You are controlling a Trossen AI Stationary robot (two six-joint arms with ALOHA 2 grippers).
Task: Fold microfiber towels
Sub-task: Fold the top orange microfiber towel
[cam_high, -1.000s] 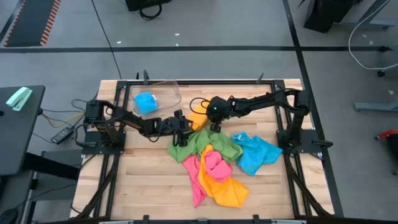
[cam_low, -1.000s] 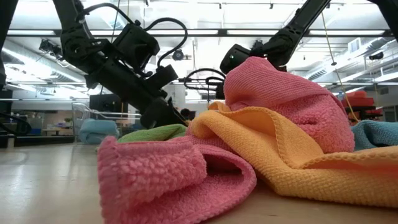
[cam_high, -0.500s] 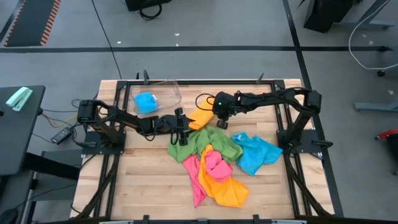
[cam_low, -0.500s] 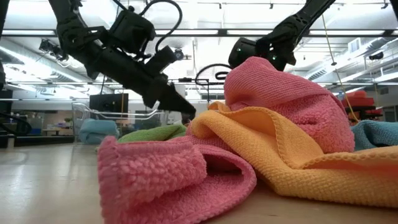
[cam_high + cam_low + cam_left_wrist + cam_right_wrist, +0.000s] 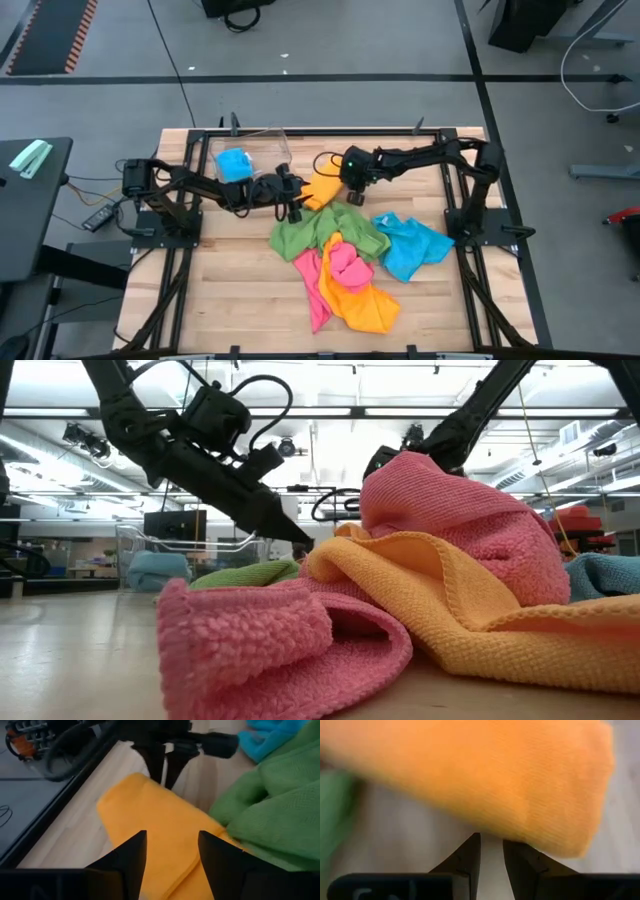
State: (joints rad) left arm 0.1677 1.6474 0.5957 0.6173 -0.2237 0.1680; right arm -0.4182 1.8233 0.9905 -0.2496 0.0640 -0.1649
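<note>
Left end effector [image 5: 293, 205]: poised over the near edge of the folded orange-yellow towel [image 5: 322, 188]; fingers [image 5: 129, 855] are seen apart in the left wrist view, with the towel's cloth showing between them; nothing is seen to be held.
Right end effector [image 5: 355, 196]: placed at the opposite side of the same folded towel; fingers [image 5: 468, 854] are seen with only a narrow gap between them, the towel's edge lying just ahead of the tips; whether cloth is pinched cannot be told.
Folded orange-yellow towel: lying flat on the worktop [image 5: 230, 290] between the two end effectors.
Green towel [image 5: 325, 233]: crumpled, just beside both end effectors, touching the folded towel.
Pink towel [image 5: 340, 267]: heaped beyond the green one, farther from the end effectors.
Second orange-yellow towel [image 5: 365, 303]: tangled with the pink one, farthest from the end effectors.
Loose blue towel [image 5: 412, 246]: spread near the right end effector's side of the heap.
Clear bin [image 5: 262, 146]: behind the left end effector, with a folded blue towel [image 5: 235, 165] inside.
</note>
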